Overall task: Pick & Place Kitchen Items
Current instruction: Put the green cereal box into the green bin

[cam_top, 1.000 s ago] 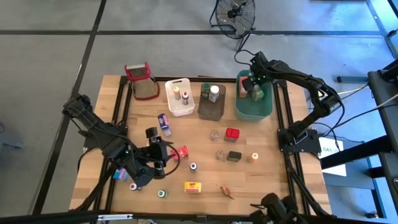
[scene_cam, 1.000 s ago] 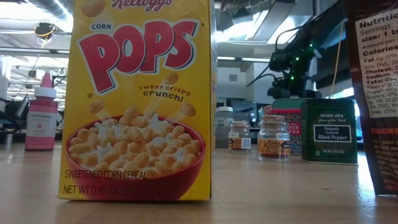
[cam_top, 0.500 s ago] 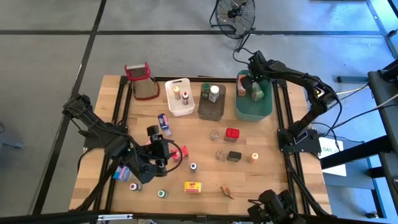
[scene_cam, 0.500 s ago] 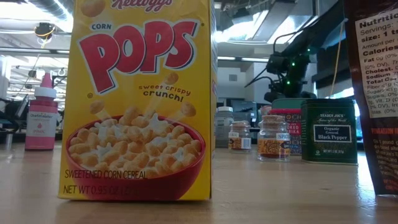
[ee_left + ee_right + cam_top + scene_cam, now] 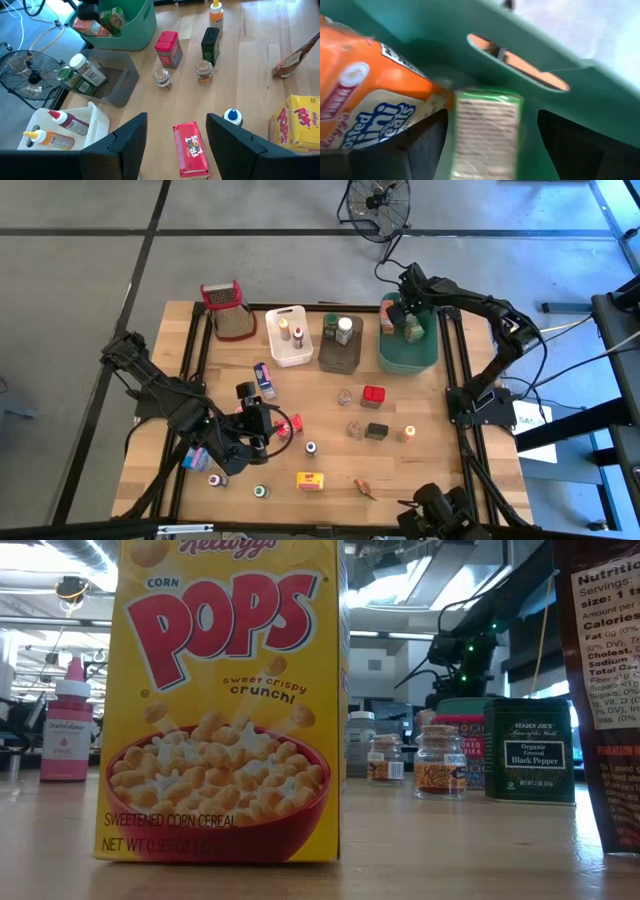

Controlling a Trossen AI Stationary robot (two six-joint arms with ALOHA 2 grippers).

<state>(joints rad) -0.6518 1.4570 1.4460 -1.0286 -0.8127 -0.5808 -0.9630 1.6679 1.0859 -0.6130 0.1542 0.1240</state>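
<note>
Two tools spread apart | left tool (image 5: 172, 145) high above red box (image 5: 191, 150) | right tool (image 5: 487, 145) around green box (image 5: 485, 131), unseen overhead

I see my wooden table (image 5: 440, 470), green tub (image 5: 425, 360), brown tub (image 5: 328, 362), white tub (image 5: 280, 358), mesh grater (image 5: 232, 323), floor fan (image 5: 378, 202).

A yellow cereal box (image 5: 228, 700) with red lettering, an orange box (image 5: 365, 95) in a green tub (image 5: 530, 55).
</note>
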